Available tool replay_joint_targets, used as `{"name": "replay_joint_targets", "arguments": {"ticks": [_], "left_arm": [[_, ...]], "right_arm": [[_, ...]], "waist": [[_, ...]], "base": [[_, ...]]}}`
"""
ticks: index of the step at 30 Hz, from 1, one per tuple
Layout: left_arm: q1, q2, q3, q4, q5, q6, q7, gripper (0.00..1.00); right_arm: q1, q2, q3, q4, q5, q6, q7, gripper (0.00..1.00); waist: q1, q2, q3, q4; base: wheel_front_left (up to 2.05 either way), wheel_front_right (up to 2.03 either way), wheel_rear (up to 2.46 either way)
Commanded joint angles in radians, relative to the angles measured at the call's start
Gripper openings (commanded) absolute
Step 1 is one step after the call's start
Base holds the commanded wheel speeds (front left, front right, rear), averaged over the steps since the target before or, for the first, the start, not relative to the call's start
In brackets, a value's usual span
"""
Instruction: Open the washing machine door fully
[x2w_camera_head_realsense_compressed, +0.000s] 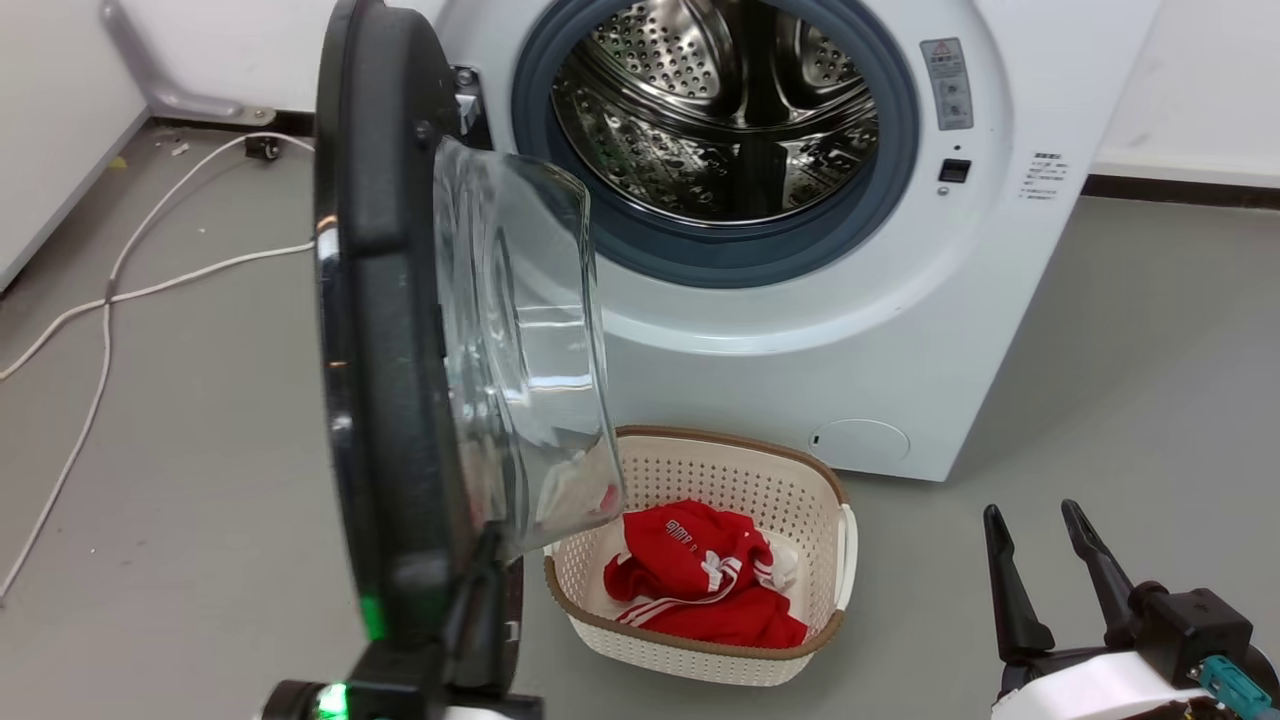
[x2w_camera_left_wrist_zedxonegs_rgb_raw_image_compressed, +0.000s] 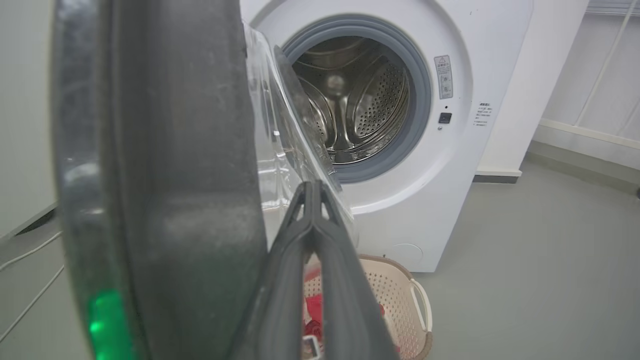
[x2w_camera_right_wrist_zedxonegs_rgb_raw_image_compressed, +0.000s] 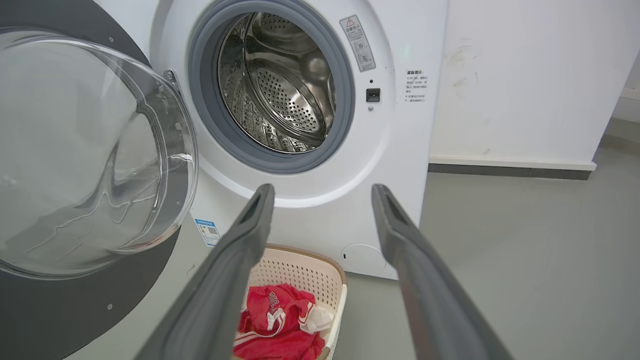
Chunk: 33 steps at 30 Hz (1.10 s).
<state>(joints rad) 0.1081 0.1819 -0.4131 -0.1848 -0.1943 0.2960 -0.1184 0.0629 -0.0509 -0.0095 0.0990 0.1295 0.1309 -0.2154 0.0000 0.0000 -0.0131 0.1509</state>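
The left jaws are closed, the two dark fingers (x2w_camera_left_wrist_zedxonegs_rgb_raw_image_compressed: 287, 260) meeting at their tips with nothing seen between them. In the head view they rise from 7 o'clock and the fingers (x2w_camera_head_realsense_compressed: 480, 600) lie along the inner face of the washing machine door (x2w_camera_head_realsense_compressed: 385, 300), at its lower edge beside the glass bowl (x2w_camera_head_realsense_compressed: 520, 330). Whether they press on it I cannot tell. A green light (x2w_camera_head_realsense_compressed: 372, 615) glows on the door rim next to them.

The right jaws stand wide and hold nothing. Their fingers (x2w_camera_head_realsense_compressed: 1010, 590) point up from 5 o'clock in the head view, over bare floor (x2w_camera_head_realsense_compressed: 1100, 400), well apart from the door. In the right wrist view the fingers (x2w_camera_right_wrist_zedxonegs_rgb_raw_image_compressed: 225, 280) spread towards the washing machine (x2w_camera_right_wrist_zedxonegs_rgb_raw_image_compressed: 390, 150).

The door (x2w_camera_left_wrist_zedxonegs_rgb_raw_image_compressed: 175, 175) is swung out from the front, nearly edge-on to the head camera, hinged at 9 o'clock of the opening. Its bowl (x2w_camera_right_wrist_zedxonegs_rgb_raw_image_compressed: 85, 150) bulges towards 3 o'clock. The steel drum (x2w_camera_head_realsense_compressed: 715, 110) and its blue-grey rubber ring (x2w_camera_head_realsense_compressed: 720, 255) are uncovered at 12 o'clock.

At 6 o'clock of the machine (x2w_camera_head_realsense_compressed: 900, 330) a pale basket (x2w_camera_head_realsense_compressed: 700, 480) sits on the floor with a red garment (x2w_camera_head_realsense_compressed: 700, 580) in it. A white cable (x2w_camera_head_realsense_compressed: 110, 300) trails at 9 o'clock.
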Motion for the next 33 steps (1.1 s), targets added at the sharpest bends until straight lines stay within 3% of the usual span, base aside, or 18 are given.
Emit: {"name": "replay_joint_targets", "arguments": {"ticks": [1,14,26,33], "left_arm": [[0.022,0.025,0.036,-0.026,0.004,0.024,0.006,0.00],[0.052,0.141,0.262,-0.084,-0.060,0.082,0.003,0.00],[-0.023,0.270,0.497,0.080,-0.181,0.044,-0.055,0.00],[-0.115,0.341,0.582,0.249,-0.243,-0.026,-0.106,0.00]], "right_arm": [[0.014,0.001,-0.001,-0.003,-0.002,0.000,-0.003,1.00],[-0.008,0.001,0.015,-0.007,0.001,0.000,0.000,1.00],[-0.037,0.001,0.018,-0.029,-0.018,0.000,0.016,1.00],[-0.060,0.001,0.019,-0.045,-0.046,0.000,0.022,1.00]], "waist": [[0.0000,0.0000,0.003,0.014],[0.0000,0.0000,0.023,0.035],[0.0000,0.0000,0.081,0.003],[0.0000,0.0000,0.128,-0.009]], "base": [[0.00,0.00,0.00],[0.00,0.00,0.00],[0.00,0.00,0.00],[0.00,0.00,0.00]]}}
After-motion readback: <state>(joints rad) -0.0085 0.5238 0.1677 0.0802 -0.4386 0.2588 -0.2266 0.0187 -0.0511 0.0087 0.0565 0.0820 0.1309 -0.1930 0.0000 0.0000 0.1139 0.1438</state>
